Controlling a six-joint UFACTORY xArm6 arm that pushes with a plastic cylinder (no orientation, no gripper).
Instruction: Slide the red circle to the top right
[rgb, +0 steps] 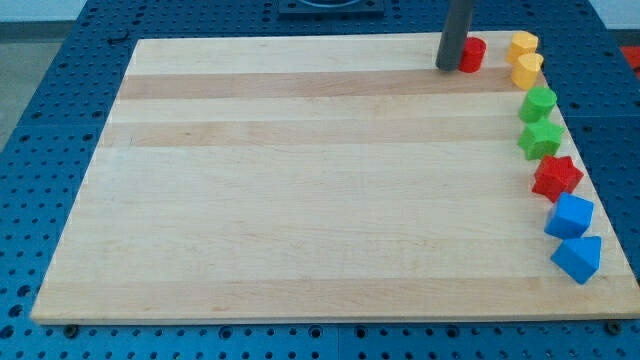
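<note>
Hand there is none on this arm, only a dark rod, so no spread or pinch can be told; my tip (449, 67) touches the red circle (472, 54) from its 9 o'clock side. That circle sits near the worktop's (300, 190) top right, with two yellow blocks (524, 57) at its 3 o'clock.

Along the board's (300, 200) right edge — yellow (524, 57), green (539, 120), red star (556, 177), blue blocks (572, 235)
</note>
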